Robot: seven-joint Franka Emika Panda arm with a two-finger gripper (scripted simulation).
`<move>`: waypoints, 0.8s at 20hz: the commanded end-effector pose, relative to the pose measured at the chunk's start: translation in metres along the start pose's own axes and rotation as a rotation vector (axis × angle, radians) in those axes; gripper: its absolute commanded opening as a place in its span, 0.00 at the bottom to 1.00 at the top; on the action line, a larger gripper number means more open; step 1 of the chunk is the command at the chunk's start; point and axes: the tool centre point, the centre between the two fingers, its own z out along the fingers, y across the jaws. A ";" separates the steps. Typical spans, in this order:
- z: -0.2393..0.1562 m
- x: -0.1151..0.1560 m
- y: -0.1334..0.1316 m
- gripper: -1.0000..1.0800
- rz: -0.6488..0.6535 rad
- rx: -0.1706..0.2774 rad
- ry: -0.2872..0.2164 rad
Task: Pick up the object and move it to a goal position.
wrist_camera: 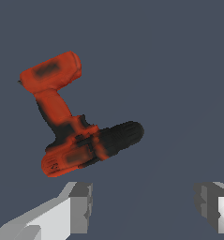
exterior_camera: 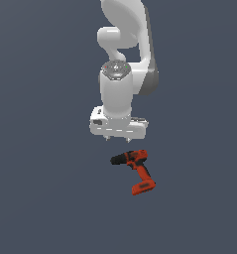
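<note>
Drill [exterior_camera: 136, 169] lies on its side on the plain dark grey-blue tabletop [exterior_camera: 45, 198], a little below centre in the exterior view. Red-orange body, black chuck [exterior_camera: 117, 159] pointing toward the exterior view's left. Slim handle runs down and toward the exterior view's right, ending in the blocky red battery base [exterior_camera: 144, 188]. Black trim shows where the handle meets the body.

Wrist view gives the same drill [wrist_camera: 73, 126] close up: chuck [wrist_camera: 123, 137] dark and ribbed, motor housing red with black patches, handle angling away to the battery base [wrist_camera: 51, 71], which carries a dark smudge on its face. The whole tool is in frame and nothing touches it.

Pincer [exterior_camera: 118, 137] hangs above the drill, clear of it, with a gap between the fingertips and the tool's body in the exterior view. Only two short tips [exterior_camera: 107, 138] show under the white hand there. In the wrist view the two fingers [wrist_camera: 79, 206] stand wide apart, grey pads facing each other across bare tabletop; nothing between them. The drill sits just off the line between the fingers, nearer one finger than the other.

White arm [exterior_camera: 121, 74] rises behind the hand, wrist pointing straight down.
</note>
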 end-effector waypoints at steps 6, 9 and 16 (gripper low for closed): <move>0.020 0.005 -0.001 0.81 0.194 0.026 -0.007; 0.030 0.007 0.000 0.81 0.294 0.038 -0.011; 0.054 0.012 0.000 0.81 0.527 0.061 -0.023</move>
